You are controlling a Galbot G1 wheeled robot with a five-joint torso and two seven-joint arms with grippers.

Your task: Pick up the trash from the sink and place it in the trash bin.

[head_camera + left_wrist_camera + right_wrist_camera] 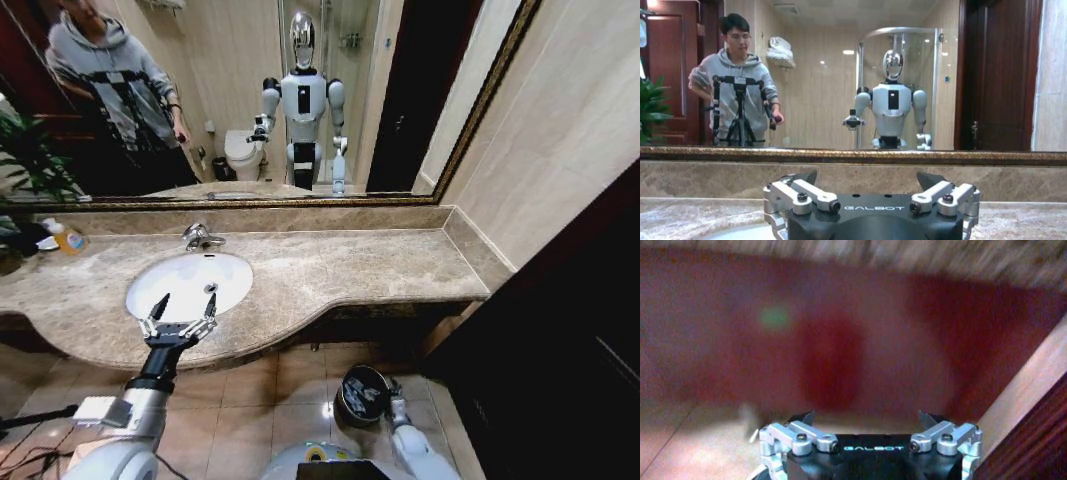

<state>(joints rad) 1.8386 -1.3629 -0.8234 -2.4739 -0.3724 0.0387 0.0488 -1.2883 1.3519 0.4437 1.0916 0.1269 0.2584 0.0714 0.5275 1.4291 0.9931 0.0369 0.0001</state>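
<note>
Currently left tool hovers at the near rim of the white sink, fingers spread apart, empty. Right tool, also spread, hangs low beside the trash bin on the floor.

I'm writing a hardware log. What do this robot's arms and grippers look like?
Left gripper: black body lettered GALBOT in white, silver metal finger linkages with black bolts and dark pointed tips. Its forearm is black, then silver-white toward the shoulder. Right gripper is built and lettered the same.
</note>
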